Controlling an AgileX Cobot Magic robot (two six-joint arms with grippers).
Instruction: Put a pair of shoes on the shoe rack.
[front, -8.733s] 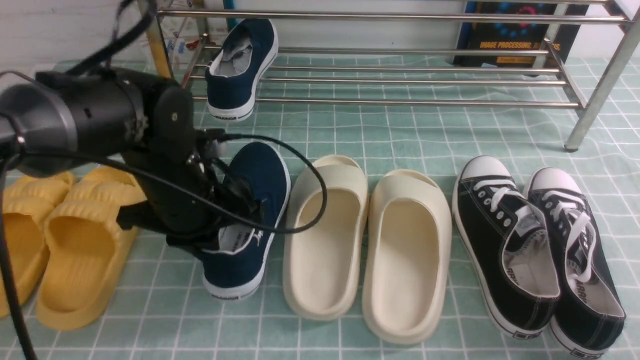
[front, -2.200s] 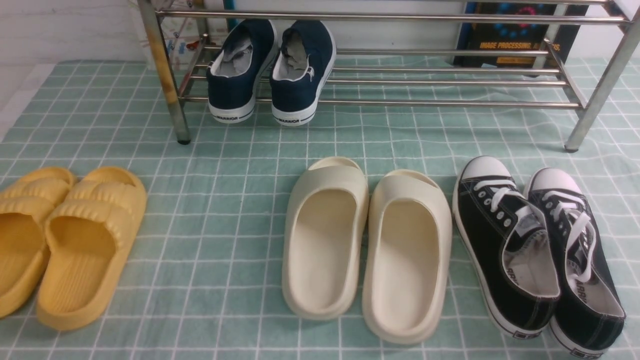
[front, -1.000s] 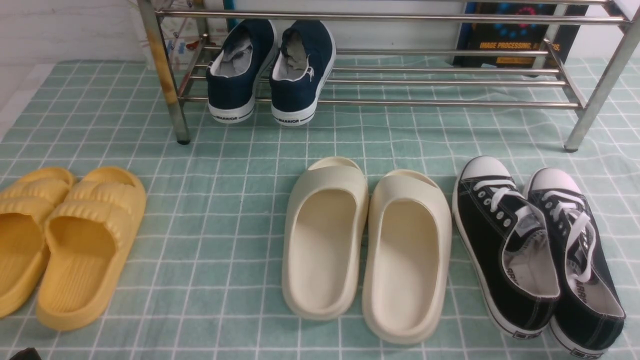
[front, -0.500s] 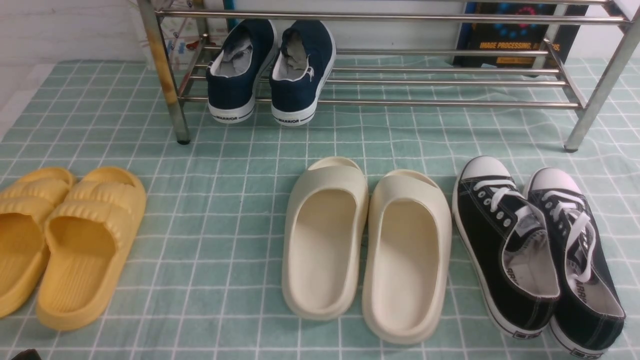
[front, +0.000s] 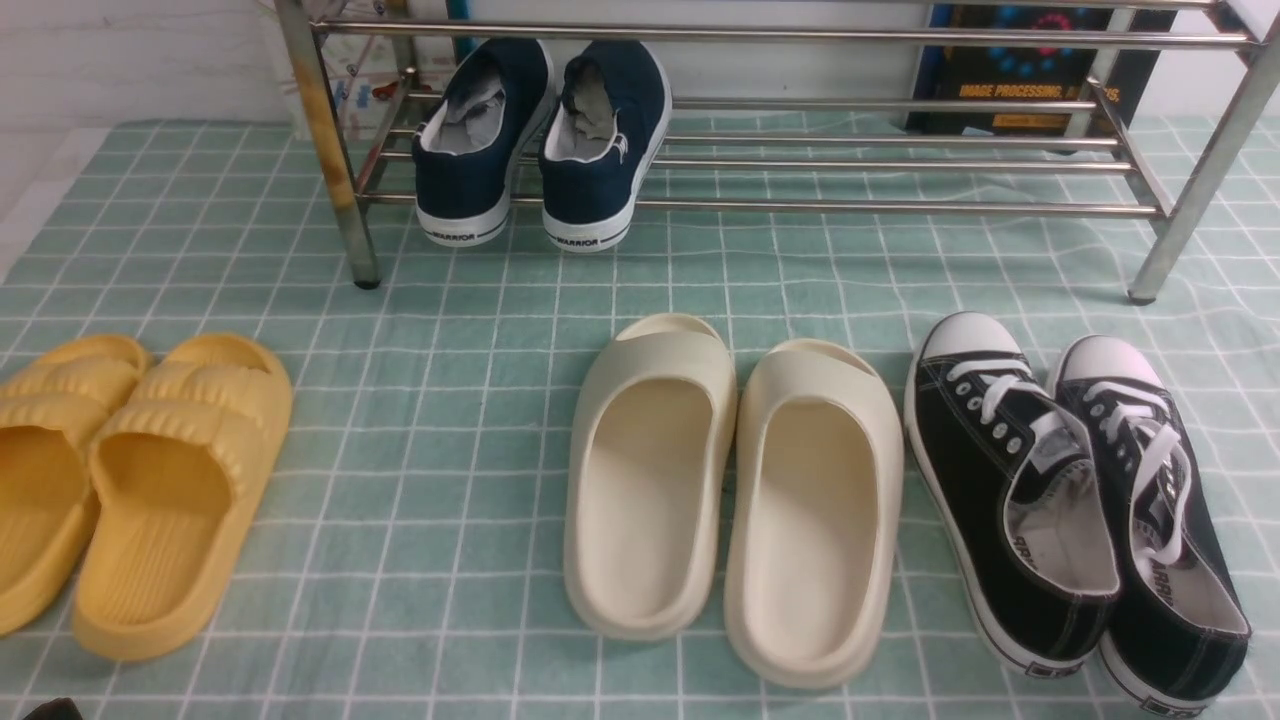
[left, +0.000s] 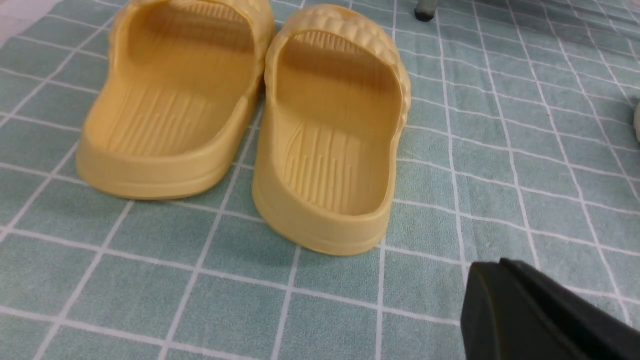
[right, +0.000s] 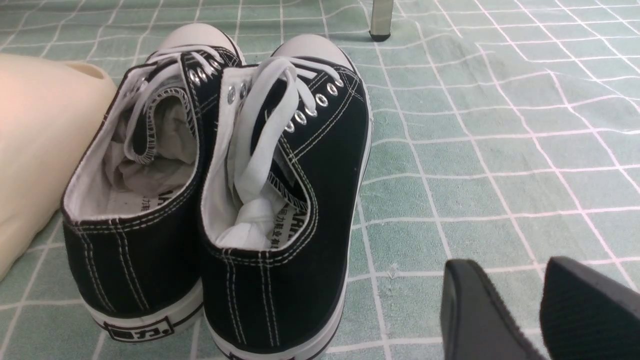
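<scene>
Front view first: the two navy shoes (front: 540, 140) sit side by side at the left end of the rack (front: 850, 206), heels toward the camera and poking out over the front bar, soles resting on the rails. On the green checked cloth (front: 450, 420) in front, three more pairs line up: yellow slides (front: 130, 480) at the far left, cream slides (front: 730, 490) in the middle (the two of them touching), and black sneakers (front: 1080, 500) on the right, overlapping each other. No arm reaches into the scene here; only a sliver of something dark shows at the lower left corner, too little to name.

Over to the left wrist view: the yellow slides (left: 250, 115) take up the upper left of the picture, heels toward the lens, sides touching. The left gripper (left: 530, 315) pokes in as one dark mass with no gap between the fingers, so it is closed, holding nothing, hovering over bare cloth (left: 500, 150) just beside the nearer slide.

Right wrist view now: the black sneakers (right: 220, 200) stand heel-on, white laces loose, with a cream slide (right: 40, 145) pressed against one of them. The right gripper (right: 540, 310) shows two dark fingers (right: 475, 315) with a clear gap between them: jaws apart, empty, over the cloth (right: 475, 125) beside the sneakers. A rack leg (right: 382, 20) stands beyond.
</scene>
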